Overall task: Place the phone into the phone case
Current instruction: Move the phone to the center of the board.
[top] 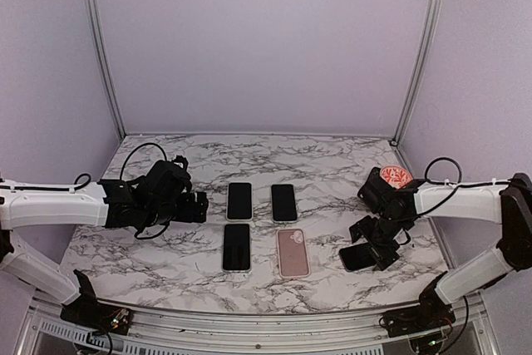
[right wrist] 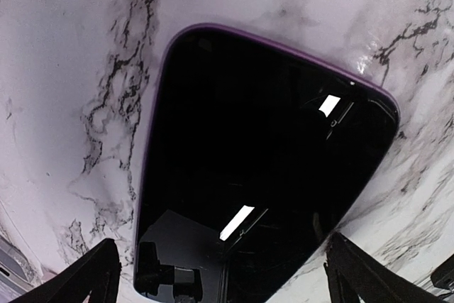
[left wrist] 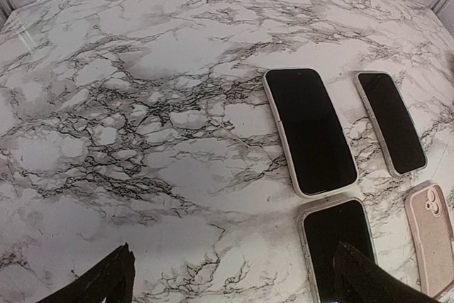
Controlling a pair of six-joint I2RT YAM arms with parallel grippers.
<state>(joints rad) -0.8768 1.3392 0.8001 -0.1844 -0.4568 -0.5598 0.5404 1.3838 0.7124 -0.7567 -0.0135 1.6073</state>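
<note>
We see the purple-edged black phone (right wrist: 269, 168) cut off below, right gripper (right wrist: 220, 274) fingers spread over it, left gripper (left wrist: 234, 274) fingers apart, pink phone case (top: 293, 252) whole only overhead.

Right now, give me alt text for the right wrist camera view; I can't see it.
A dark-screened phone with a purple edge lies flat on the marble table, filling most of the view. The right gripper hangs open over it, its black fingertips showing at the two bottom corners.
</note>
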